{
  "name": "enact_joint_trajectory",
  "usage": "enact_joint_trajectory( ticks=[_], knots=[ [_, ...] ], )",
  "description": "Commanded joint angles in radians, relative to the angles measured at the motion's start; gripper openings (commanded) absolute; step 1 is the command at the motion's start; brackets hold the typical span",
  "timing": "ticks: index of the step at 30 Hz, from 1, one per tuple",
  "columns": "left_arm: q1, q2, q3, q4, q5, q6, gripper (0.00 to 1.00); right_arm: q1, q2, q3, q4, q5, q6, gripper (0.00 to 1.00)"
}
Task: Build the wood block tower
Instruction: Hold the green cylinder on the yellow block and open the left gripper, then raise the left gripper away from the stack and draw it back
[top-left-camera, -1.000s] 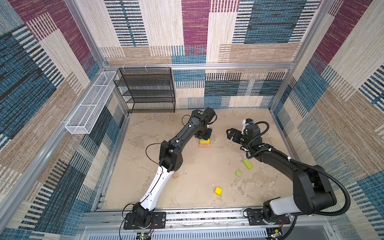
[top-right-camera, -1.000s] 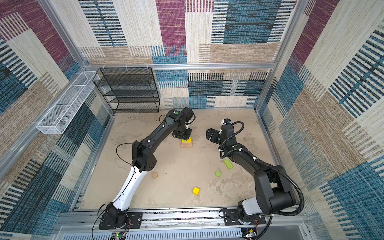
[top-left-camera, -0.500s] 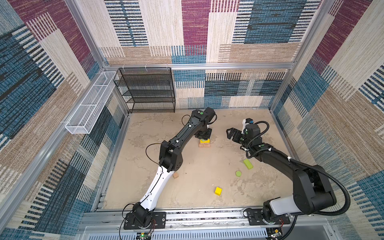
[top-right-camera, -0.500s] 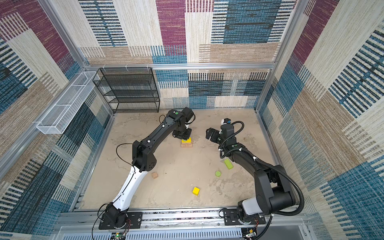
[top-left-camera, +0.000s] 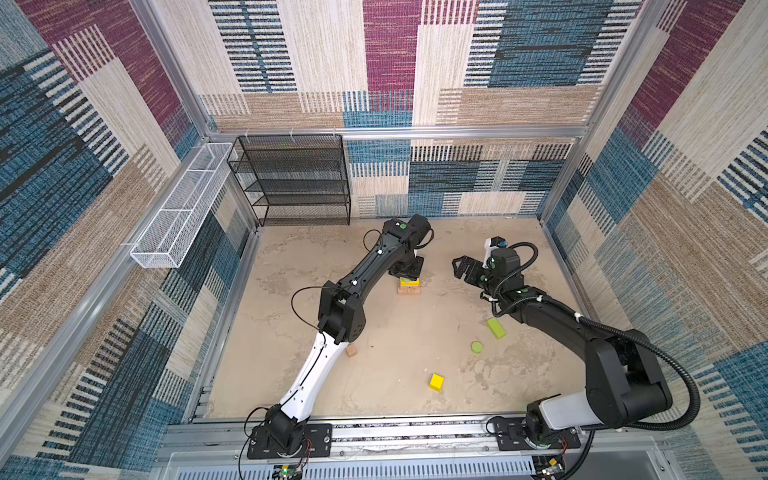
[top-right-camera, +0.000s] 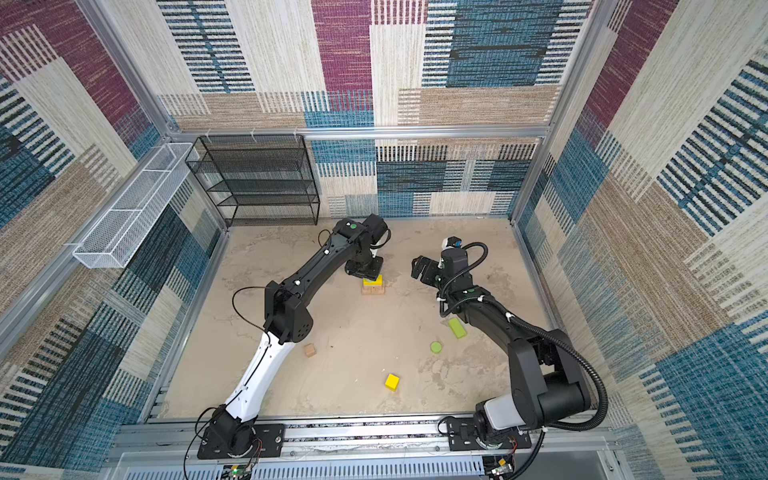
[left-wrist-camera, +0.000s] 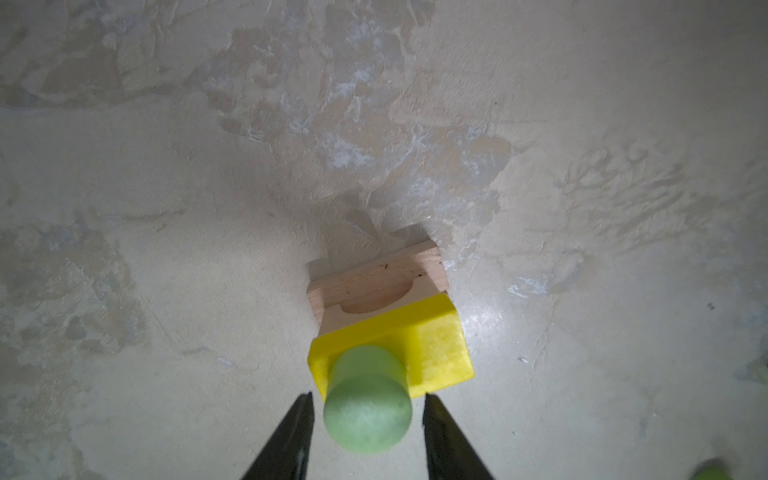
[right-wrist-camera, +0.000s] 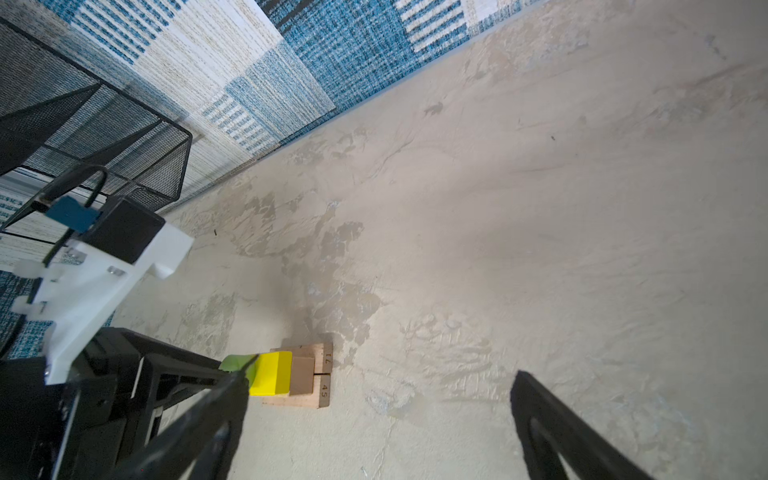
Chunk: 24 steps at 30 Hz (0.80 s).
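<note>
1. The tower (top-left-camera: 409, 286) stands toward the back middle of the table (top-left-camera: 395, 332). It has tan bars (left-wrist-camera: 374, 282) at the base, a yellow bar (left-wrist-camera: 428, 349) on them, and a disc (left-wrist-camera: 368, 409) upright on top.
2. The left gripper (left-wrist-camera: 368, 395) hangs straight over it, pointing down. Its fingers (left-wrist-camera: 297, 428) flank the disc, 1 on each side. They are apart, with a thin gap at both, so we judge the disc rests on its own.
3. The disc's axis is vertical, in line with the fingers. The yellow bar's long axis runs roughly from 1 finger to the other. We judge a straight lift would clear it, while sideways drift could nudge the disc.
4. The right gripper (top-left-camera: 459, 268) is to the tower's right, well apart from it, with its fingers spread wide and empty.
5. A green bar (top-left-camera: 496, 328) and a loose disc (top-left-camera: 477, 347) lie by the right arm, the nearer one for both. A yellow cube (top-left-camera: 436, 382) sits toward the front, and a tan cube (top-left-camera: 352, 351) is beside the left arm.
</note>
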Motion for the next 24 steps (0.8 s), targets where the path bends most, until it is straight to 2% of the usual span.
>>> enact_joint_trajectory(
  ticks=[1, 10, 19, 24],
  knots=[
    [0.002, -0.003, 0.005, -0.001, -0.004, -0.005, 0.50, 0.000, 0.000, 0.009, 0.020, -0.007, -0.004, 0.99],
    [0.002, -0.024, 0.013, 0.003, 0.005, -0.010, 0.57, 0.000, -0.002, 0.008, 0.021, -0.009, -0.001, 0.99],
    [0.003, -0.068, 0.016, 0.011, 0.030, -0.011, 0.77, 0.000, -0.008, 0.006, 0.017, -0.006, -0.005, 0.99],
    [0.002, -0.114, 0.016, 0.014, 0.030, -0.010, 0.79, 0.000, 0.007, 0.018, 0.006, -0.002, -0.014, 0.99]
  ],
)
